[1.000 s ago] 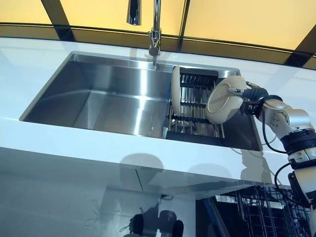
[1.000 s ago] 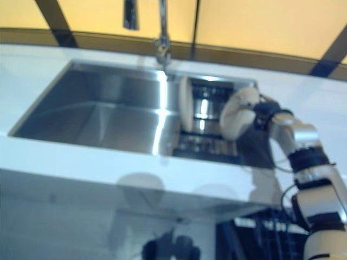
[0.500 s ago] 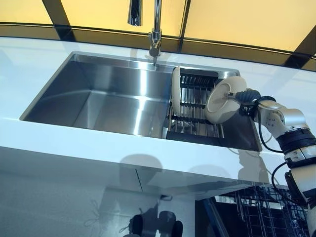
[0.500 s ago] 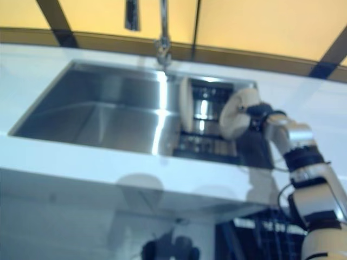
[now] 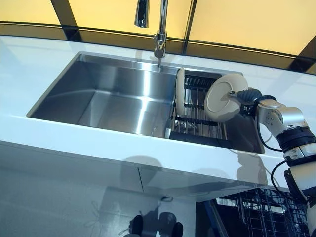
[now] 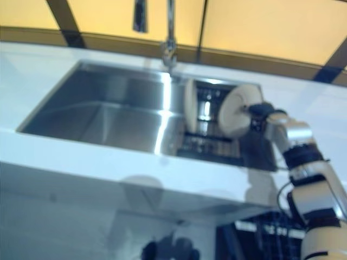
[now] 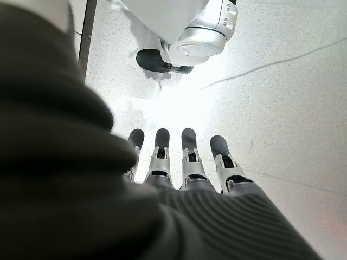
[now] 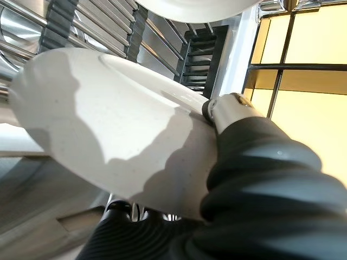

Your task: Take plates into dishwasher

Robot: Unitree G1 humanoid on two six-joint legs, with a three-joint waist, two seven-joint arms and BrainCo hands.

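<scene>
My right hand (image 5: 250, 96) is shut on a cream plate (image 5: 223, 91) and holds it tilted, just above the dark dish rack (image 5: 197, 116) at the right end of the steel sink (image 5: 113, 98). In the right wrist view my thumb (image 8: 230, 107) presses on the plate's face (image 8: 103, 124). A second cream plate (image 5: 180, 92) stands upright on edge at the rack's left side; it also shows in the right wrist view (image 8: 195, 6). My left hand (image 7: 184, 168) hangs over the floor, fingers straight and empty.
A tall tap (image 5: 159, 29) rises behind the sink. White counter (image 5: 74, 143) runs round the sink. The wire basket of the open dishwasher (image 5: 266, 212) shows below the counter at the lower right, under my right arm.
The camera has shifted, so the whole scene sits a little further right. My right hand has lifted the held plate slightly and moved it a little towards the standing plate.
</scene>
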